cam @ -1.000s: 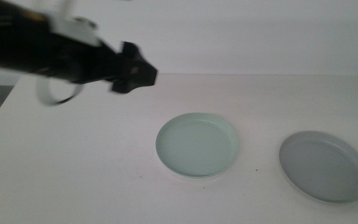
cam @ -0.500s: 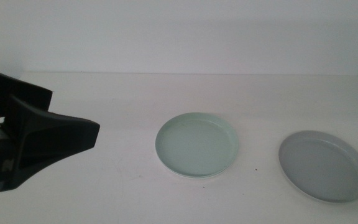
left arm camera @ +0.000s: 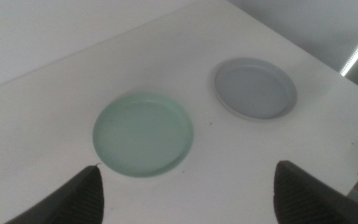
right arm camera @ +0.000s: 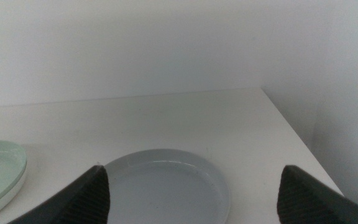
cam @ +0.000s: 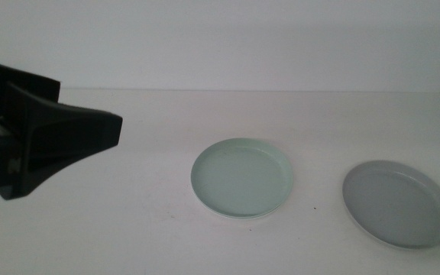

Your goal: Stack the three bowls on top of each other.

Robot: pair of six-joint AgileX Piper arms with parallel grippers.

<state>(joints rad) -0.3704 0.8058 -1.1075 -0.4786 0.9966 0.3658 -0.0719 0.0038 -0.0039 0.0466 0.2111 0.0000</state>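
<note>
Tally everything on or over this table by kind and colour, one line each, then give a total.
Mint green bowl: 1
Grey bowl: 1
White bowl: 1, only a pale rim showing under the mint green bowl
Tools: 2, both open, the left tool above the table's left side, the right tool low by the grey bowl
Total: 5

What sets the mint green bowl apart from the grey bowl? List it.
Colour: the mint green bowl is pale green, the grey bowl a cool grey.
Place: in the middle view the mint green bowl lies near the table's centre, the grey bowl off to the right.
Underneath: a white rim shows beneath the mint green bowl, none beneath the grey bowl.
Both are shallow, round, empty and lie flat, apart.
</note>
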